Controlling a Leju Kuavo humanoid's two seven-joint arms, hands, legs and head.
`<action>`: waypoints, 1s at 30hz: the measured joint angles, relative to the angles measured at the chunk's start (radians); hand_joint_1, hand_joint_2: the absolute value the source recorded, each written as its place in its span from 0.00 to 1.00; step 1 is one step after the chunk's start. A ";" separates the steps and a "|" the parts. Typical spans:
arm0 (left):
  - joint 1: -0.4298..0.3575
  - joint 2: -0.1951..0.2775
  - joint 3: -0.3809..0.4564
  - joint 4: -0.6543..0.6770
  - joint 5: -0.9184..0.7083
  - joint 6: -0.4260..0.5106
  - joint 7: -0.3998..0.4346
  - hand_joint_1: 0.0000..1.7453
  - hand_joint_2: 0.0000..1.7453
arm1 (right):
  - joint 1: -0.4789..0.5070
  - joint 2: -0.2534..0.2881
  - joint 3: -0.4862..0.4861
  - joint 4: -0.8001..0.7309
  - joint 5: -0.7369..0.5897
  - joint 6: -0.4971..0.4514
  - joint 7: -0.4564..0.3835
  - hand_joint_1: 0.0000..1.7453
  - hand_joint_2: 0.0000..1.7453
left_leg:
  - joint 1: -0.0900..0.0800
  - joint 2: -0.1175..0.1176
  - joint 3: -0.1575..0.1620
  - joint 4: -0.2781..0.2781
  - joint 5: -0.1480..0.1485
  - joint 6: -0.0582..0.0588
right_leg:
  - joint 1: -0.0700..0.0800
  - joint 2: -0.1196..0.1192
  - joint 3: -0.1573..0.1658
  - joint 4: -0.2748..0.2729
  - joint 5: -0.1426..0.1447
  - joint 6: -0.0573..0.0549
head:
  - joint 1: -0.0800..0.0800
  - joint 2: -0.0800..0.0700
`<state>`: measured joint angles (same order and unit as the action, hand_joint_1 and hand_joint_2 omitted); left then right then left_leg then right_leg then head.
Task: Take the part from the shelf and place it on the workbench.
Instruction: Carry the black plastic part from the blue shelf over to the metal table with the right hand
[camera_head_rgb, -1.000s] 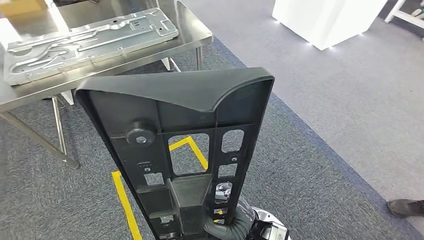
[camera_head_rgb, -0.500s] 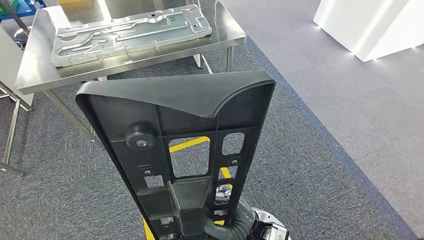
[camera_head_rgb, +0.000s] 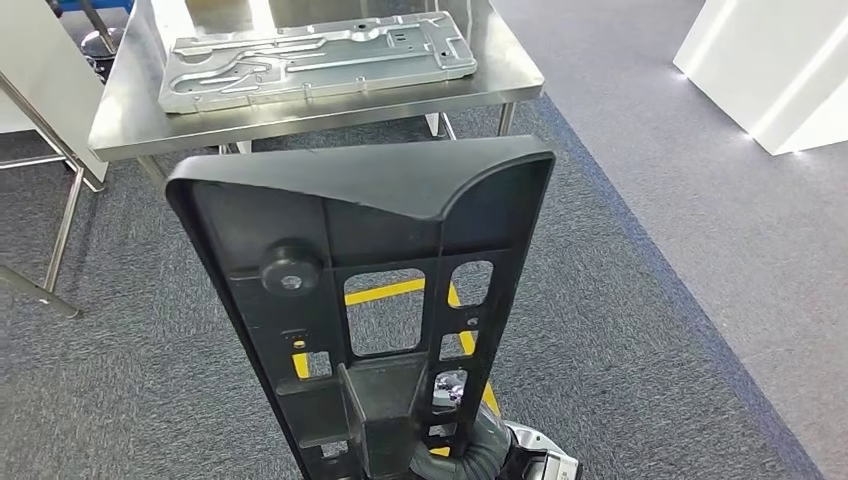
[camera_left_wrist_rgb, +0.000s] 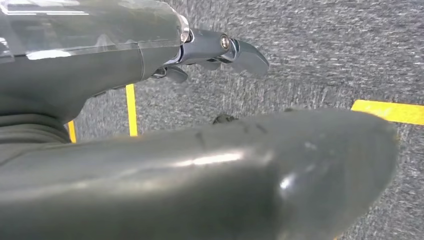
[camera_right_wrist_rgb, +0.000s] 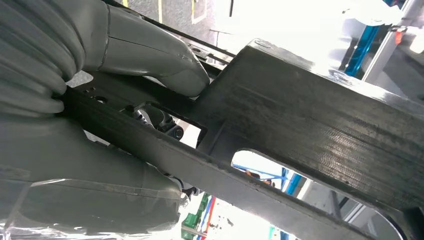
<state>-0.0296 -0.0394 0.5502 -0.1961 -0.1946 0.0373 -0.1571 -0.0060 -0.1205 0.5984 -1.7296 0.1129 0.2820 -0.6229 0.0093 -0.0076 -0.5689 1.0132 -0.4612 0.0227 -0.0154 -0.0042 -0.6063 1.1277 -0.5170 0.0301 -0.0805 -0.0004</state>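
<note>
The black plastic part is held upright at the frame centre by the right robot hand, gripped at its lower end. The left robot hand is empty, fingers apart. The steel desk at upper centre carries a metal panel.

The part looks like matt black moulded plastic, ribbed, with faint layer lines up close. The worktop is brushed stainless steel, pretty shiny, and the pressed plate on it is duller grey metal. Floor is rough grey carpet with glossy yellow tape.
</note>
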 joint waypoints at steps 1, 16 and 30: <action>0.000 -0.001 0.001 0.000 0.001 -0.001 -0.002 0.00 0.00 | 0.000 0.000 0.000 0.000 0.000 0.001 0.000 1.00 1.00 | -0.001 -0.004 -0.001 0.004 -0.003 -0.005 | 0.001 0.001 0.023 -0.056 0.022 -0.005 | 0.000 0.000; 0.006 0.001 0.006 0.000 -0.023 -0.008 -0.019 0.00 0.00 | 0.015 0.012 -0.011 -0.014 0.010 0.001 0.000 1.00 1.00 | -0.001 0.004 -0.060 0.083 0.004 -0.035 | 0.007 -0.005 0.100 -0.118 -0.008 -0.046 | 0.000 0.000; 0.005 0.002 0.017 0.000 -0.039 -0.016 -0.023 0.00 0.00 | 0.016 0.017 -0.019 -0.027 0.014 -0.008 0.000 1.00 1.00 | -0.004 -0.005 0.073 -0.009 -0.060 0.006 | 0.004 0.001 -0.075 0.047 0.001 -0.006 | 0.000 0.000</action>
<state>-0.0244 -0.0374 0.5674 -0.1965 -0.2338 0.0213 -0.1804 0.0095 -0.1038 0.5794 -1.7571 0.1269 0.2742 -0.6230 0.0051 -0.0129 -0.4960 1.0044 -0.5209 0.0291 -0.0113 -0.0036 -0.6816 1.1749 -0.5161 0.0240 -0.0805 -0.0004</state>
